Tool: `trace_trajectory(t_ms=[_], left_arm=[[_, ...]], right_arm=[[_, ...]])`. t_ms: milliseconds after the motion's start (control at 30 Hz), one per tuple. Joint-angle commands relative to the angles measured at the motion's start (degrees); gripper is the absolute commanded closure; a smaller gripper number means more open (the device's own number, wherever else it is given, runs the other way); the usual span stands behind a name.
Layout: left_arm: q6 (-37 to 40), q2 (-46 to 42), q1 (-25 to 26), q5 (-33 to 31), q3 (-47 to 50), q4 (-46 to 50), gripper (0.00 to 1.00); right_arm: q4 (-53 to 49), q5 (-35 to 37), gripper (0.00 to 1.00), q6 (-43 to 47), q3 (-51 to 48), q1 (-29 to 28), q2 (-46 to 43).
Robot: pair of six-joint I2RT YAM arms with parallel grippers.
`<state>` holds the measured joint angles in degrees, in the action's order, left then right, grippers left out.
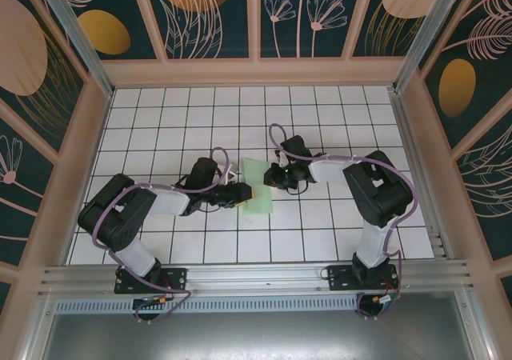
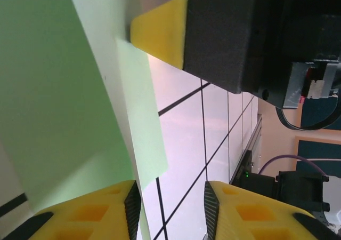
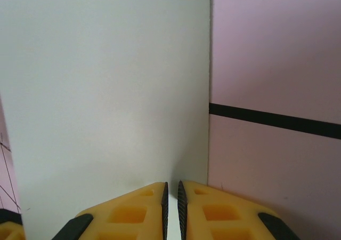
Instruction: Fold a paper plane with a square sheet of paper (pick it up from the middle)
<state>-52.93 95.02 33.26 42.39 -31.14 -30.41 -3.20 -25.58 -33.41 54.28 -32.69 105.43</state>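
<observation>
Operator: Paper status?

Observer: Square sheet of paper (image 1: 256,186) at the middle of the table (image 1: 320,240), seemingly doubled over and partly lifted off the tiles. Not pinched at its 2 o'clock edge by right gripper (image 3: 171,191), jaws nearly together over a thin margin.

Operator: And left gripper (image 2: 170,200)?

Observer: Spread apart at the sheet's 8 o'clock, holding nothing, with paper just beside one jaw.

Operator: Likely trouble?

Observer: Probably slipping free of too shallow a pinch, once gripped. Possibly springing open or sagging with no hold. Creasing crooked if dragged toward 3 o'clock. Snagging on the spread jaw, then tearing or buckling.
</observation>
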Motion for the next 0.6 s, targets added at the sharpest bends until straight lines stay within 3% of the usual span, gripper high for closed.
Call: trace_trajectory(t_ms=[0, 333, 567], left_arm=[[-1.59, 0.22, 1.09, 1.54, 0.59, -3.97, 0.62], [-3.54, -0.21, 1.54, 1.77, 2.93, -6.54, 0.75], [-10.51, 0.89, 1.54, 2.66, 2.93, -17.05, 0.73]], right_arm=[[-2.04, 2.42, 0.82, 0.3, 0.9, -0.28, 1.83], [-3.14, 2.43, 0.82, 0.1, 1.82, -0.27, 2.41], [-3.51, 1.94, 0.81, 0.19, 1.84, -0.27, 2.32]])
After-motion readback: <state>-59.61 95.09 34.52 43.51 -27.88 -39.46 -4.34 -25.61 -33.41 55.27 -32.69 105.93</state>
